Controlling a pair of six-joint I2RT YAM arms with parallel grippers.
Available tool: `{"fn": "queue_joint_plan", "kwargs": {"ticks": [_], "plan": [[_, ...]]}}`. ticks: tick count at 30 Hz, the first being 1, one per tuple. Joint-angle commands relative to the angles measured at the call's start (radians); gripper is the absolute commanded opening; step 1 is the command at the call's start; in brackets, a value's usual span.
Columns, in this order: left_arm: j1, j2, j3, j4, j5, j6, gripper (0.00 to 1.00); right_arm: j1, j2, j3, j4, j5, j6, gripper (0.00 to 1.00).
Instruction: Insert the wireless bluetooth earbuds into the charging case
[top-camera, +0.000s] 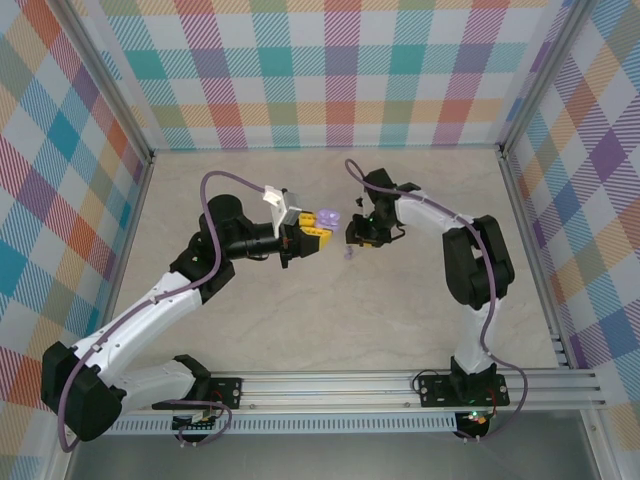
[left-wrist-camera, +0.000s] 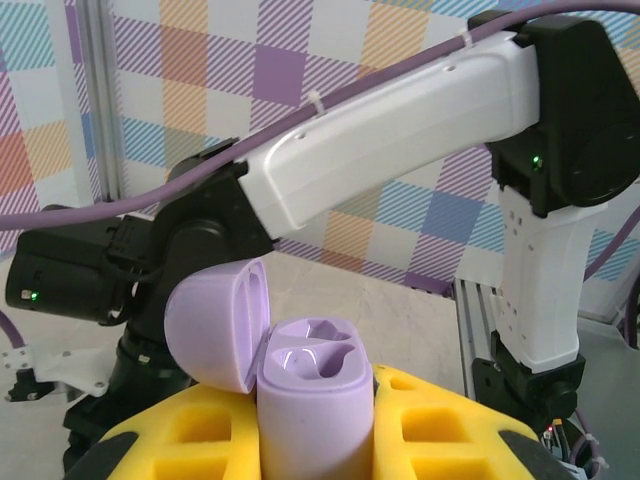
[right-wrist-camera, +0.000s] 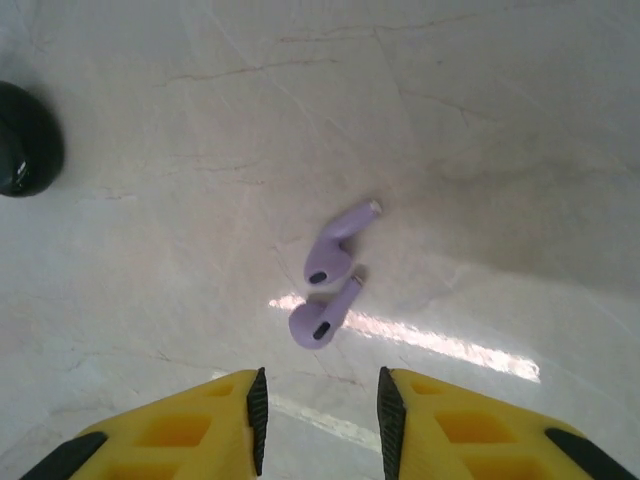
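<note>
"Earbuds (right-wrist-camera: 328, 258), two lavender ones, lie on the pale table (right-wrist-camera: 480, 120). Which of your arms is nearer?"

"My right. They lie just beyond the right gripper (right-wrist-camera: 320, 405). From overhead they are between it and the left gripper (top-camera: 313, 233), a little nearer than both. The right jaws stand partly apart with nothing between them, facing the tabletop."

"Their long axis?"

"The stems run diagonally, far-right from the heads, slantwise to the line my jaws close along. I judge a wrist turn is needed before closing on one."

"And the left?"

"Clamped on the charging case (left-wrist-camera: 315, 400), held upright. The lid (left-wrist-camera: 215, 320) is swung open to the left and both sockets are bare."

"Anything in the way?"

"The twin bud, just beside and perhaps touching. A dark round thing (right-wrist-camera: 25, 140) sits well off to the left."
</note>
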Motion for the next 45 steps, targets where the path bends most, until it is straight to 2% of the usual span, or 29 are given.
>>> {"fn": "queue_joint_plan", "kwargs": {"ticks": [1,11,17,33,40,45], "plan": [[-0.013,-0.023,-0.016,0.008,-0.011,0.005,0.17,0.01,0.045,0.064,-0.041,-0.006,0.004,0.33],[-0.013,-0.038,-0.029,-0.002,-0.028,0.011,0.17,0.013,0.139,0.171,-0.147,0.094,-0.003,0.17],[-0.012,-0.047,-0.039,-0.008,-0.037,0.018,0.17,0.024,0.17,0.193,-0.184,0.082,-0.027,0.12],[-0.013,-0.056,-0.044,-0.008,-0.038,0.025,0.17,0.037,0.242,0.267,-0.161,-0.017,0.0,0.12],[-0.013,-0.053,-0.042,-0.008,-0.041,0.024,0.17,0.037,0.258,0.291,-0.132,-0.073,0.012,0.16],[-0.013,-0.053,-0.041,-0.011,-0.042,0.022,0.17,0.036,0.236,0.292,-0.121,-0.065,-0.019,0.21]]}}
